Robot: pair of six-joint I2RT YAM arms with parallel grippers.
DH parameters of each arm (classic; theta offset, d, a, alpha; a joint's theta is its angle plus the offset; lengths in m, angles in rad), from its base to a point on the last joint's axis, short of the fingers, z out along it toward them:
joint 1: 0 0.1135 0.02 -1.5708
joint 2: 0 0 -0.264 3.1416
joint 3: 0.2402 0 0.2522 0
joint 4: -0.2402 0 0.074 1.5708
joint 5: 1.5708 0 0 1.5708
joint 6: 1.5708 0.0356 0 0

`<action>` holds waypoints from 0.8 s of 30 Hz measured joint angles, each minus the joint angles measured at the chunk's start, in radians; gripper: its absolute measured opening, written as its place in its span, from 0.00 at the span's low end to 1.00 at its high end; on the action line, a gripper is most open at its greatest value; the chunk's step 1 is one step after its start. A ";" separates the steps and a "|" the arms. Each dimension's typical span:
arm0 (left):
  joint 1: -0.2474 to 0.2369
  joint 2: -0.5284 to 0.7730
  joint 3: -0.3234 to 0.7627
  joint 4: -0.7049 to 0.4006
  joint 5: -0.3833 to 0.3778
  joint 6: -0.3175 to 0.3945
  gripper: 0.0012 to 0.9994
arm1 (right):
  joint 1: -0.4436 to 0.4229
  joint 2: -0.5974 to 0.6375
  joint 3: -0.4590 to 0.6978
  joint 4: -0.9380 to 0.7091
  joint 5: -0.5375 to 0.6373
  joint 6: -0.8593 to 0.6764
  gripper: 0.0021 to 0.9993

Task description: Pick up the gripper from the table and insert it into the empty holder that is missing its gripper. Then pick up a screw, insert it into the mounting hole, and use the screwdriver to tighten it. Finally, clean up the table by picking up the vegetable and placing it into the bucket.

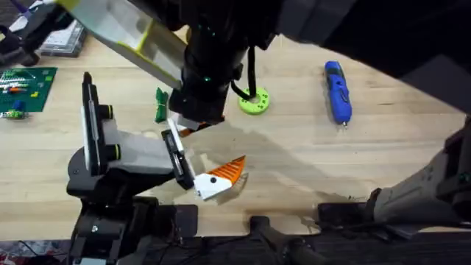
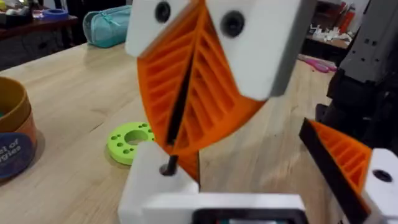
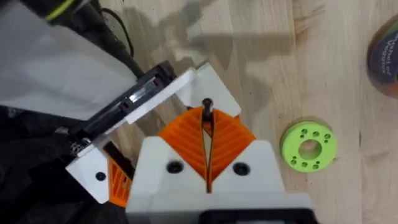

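My right gripper (image 3: 206,115) is shut on a small black screw (image 3: 207,104). It holds the screw point-down at the hole in the white gripper piece (image 2: 155,186), which sits in the black holder (image 1: 179,158) of the grey robot hand unit (image 1: 136,151). A twin piece (image 1: 221,177) with orange ridges stands well apart from it, and nothing lies between the two. The left wrist view looks out from just behind this open pair. The blue screwdriver (image 1: 337,90) lies at the far right. The dark green vegetable (image 1: 160,104) lies behind the unit. The orange-brown bucket (image 2: 12,140) stands beyond.
A lime green ring (image 1: 254,101) lies on the wood between the unit and the screwdriver. A green circuit board (image 1: 26,88) and a clear parts box (image 1: 62,40) sit at the far left. My right arm hangs large and dark over the table's middle and right.
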 joint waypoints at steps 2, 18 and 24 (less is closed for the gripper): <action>0.000 0.000 0.000 0.000 0.000 0.000 0.99 | 0.000 0.000 0.000 0.000 0.000 0.000 0.00; 0.001 0.008 0.000 -0.002 0.001 -0.027 0.99 | -0.001 0.048 0.011 0.006 -0.027 -0.004 0.00; 0.001 0.008 0.000 -0.002 0.003 -0.030 0.99 | -0.001 0.049 0.013 0.003 -0.027 -0.005 0.00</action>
